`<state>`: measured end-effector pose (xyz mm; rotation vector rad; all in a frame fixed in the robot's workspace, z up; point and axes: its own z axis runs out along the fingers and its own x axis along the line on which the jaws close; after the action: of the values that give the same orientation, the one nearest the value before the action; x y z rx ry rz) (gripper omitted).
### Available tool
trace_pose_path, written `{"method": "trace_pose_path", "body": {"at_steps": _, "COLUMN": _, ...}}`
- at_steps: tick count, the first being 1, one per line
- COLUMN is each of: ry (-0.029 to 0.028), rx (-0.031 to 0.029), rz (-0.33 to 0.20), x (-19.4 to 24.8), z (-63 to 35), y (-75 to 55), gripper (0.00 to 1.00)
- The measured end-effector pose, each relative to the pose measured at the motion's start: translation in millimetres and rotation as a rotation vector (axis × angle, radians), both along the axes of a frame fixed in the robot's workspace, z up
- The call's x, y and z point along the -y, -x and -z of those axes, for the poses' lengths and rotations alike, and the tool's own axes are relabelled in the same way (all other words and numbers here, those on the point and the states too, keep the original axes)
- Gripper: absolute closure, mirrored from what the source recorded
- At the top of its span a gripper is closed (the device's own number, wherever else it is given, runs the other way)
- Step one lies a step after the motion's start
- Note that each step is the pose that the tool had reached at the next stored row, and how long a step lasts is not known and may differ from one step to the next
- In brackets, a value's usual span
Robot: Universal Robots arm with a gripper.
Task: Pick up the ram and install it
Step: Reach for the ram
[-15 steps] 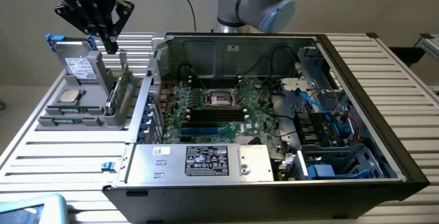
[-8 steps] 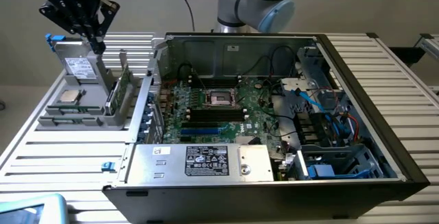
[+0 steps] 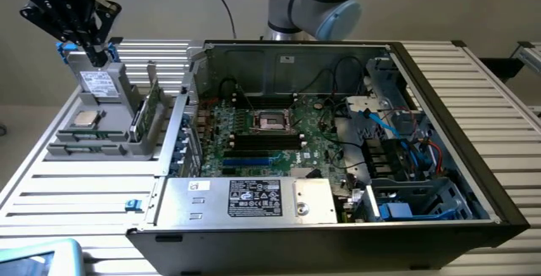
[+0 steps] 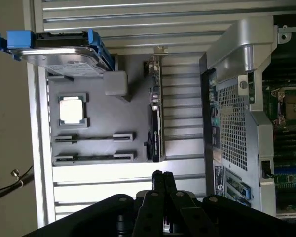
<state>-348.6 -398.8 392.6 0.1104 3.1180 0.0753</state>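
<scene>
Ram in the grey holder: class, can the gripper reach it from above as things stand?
Probably yes: the ram sits uncovered in its holder; the drive and card stand beside it, not over it. The gripper is shut.

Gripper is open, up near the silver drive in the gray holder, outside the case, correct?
Not open: the wrist view shows the gripper shut, fingers together. It is up near the silver drive in the gray holder, outside the case.
</scene>
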Motion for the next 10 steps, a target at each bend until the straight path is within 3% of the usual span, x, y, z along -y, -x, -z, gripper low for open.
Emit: {"method": "trace_pose_path", "body": {"at_steps": 10, "ry": -0.0014, "rx": 0.0, "rz": -0.003, "x": 1.5, "z": 2.1, "y": 40.8, "gripper": 0.89}}
